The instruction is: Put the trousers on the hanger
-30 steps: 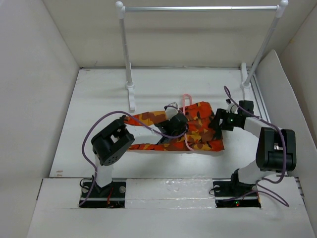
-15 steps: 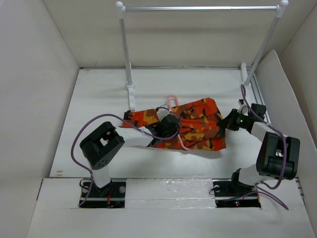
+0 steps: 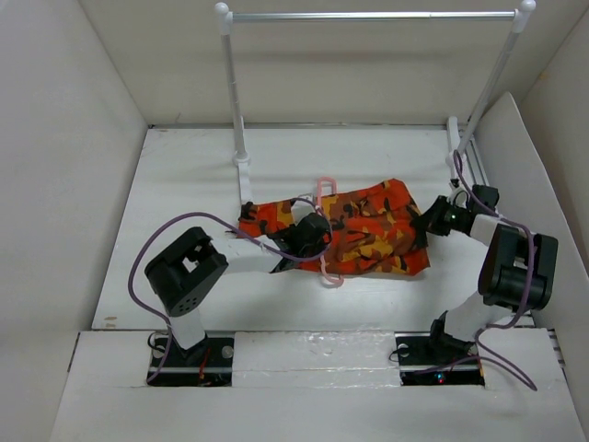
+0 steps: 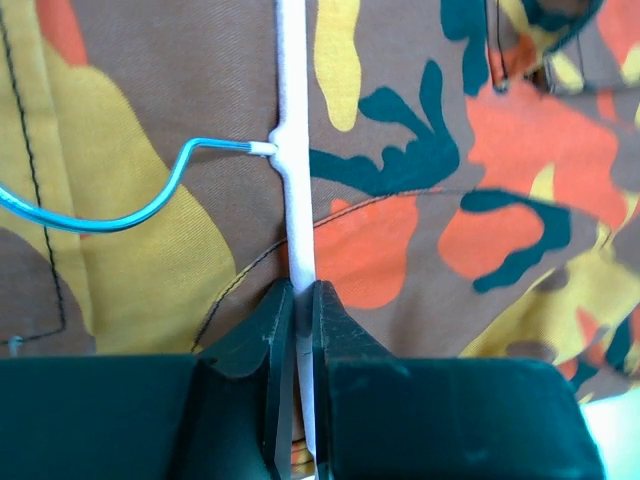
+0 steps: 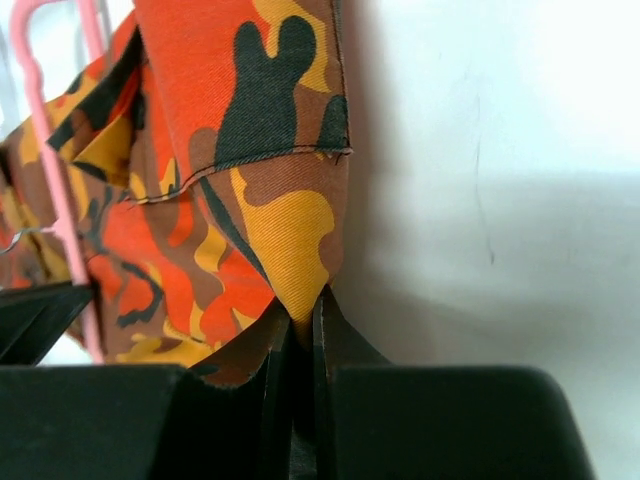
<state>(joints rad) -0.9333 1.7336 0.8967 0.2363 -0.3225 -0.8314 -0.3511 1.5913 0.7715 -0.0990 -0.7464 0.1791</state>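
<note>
The camouflage trousers (image 3: 373, 230) lie bunched on the white table, under the pink hanger (image 3: 324, 189), whose ends stick out at the far and near sides. My left gripper (image 3: 308, 235) sits over the cloth's left part, shut on the hanger's thin pale bar (image 4: 297, 200) just below the metal hook (image 4: 120, 212); the gripper (image 4: 303, 292) pinches it over the trousers (image 4: 450, 170). My right gripper (image 3: 429, 221) is at the trousers' right edge. There the gripper (image 5: 303, 312) is shut on a yellow fold of the trousers (image 5: 250, 130), with the hanger (image 5: 55, 190) at the left.
A rail with white posts and a silver bar (image 3: 368, 15) stands at the back; its left post foot (image 3: 244, 184) is close behind the trousers, its right foot (image 3: 453, 138) behind my right arm. White walls enclose the table, and a slanted panel (image 3: 525, 166) rises on the right.
My right gripper closed on the trousers' right edge and drew it right and back. The cloth on the left lies much as before. My left gripper shifted slightly left with the hanger.
</note>
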